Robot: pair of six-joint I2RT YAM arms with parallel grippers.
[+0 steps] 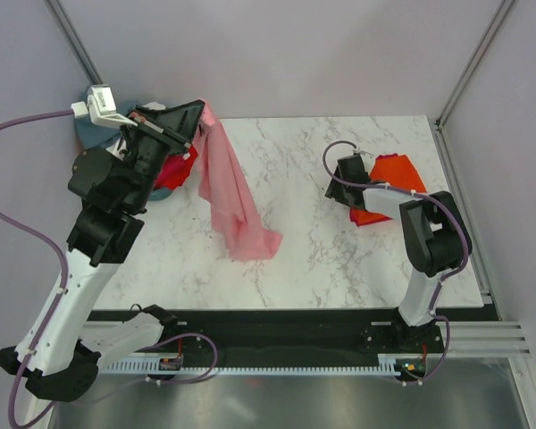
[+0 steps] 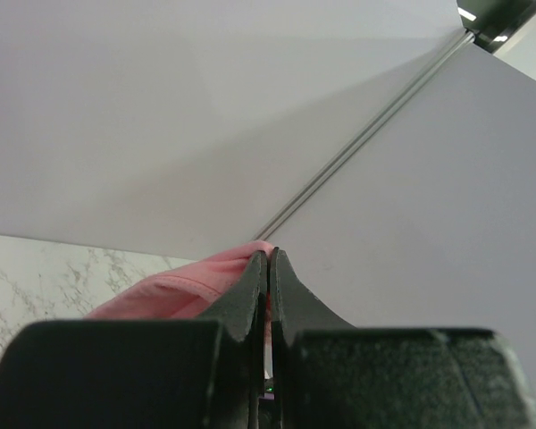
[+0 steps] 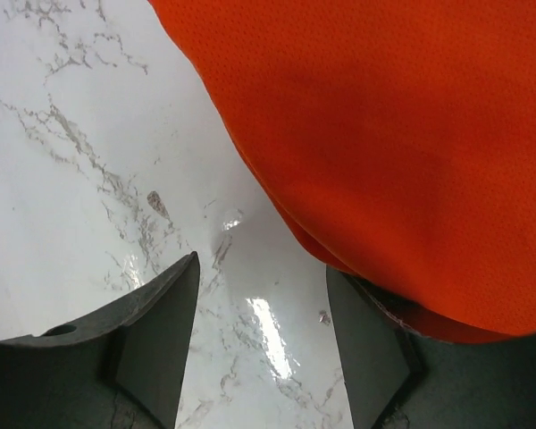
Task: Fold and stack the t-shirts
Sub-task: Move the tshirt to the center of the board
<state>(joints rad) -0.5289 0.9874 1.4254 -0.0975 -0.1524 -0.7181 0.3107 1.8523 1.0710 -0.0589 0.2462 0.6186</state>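
- Your pink t-shirt (image 1: 228, 192) trails its lower end onto the marble table (image 1: 339, 259), left of centre.
- Your right gripper (image 3: 261, 268) stands spread at the left edge of the orange t-shirt (image 3: 384, 134), on the right.
- Your left gripper (image 2: 268, 255), far left, pinches the pink t-shirt's top aloft.

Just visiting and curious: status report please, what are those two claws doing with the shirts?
Left gripper shut on pink t-shirt, lifted, tail resting on table. Right gripper open at edge of orange t-shirt. Nothing seen blocking either.
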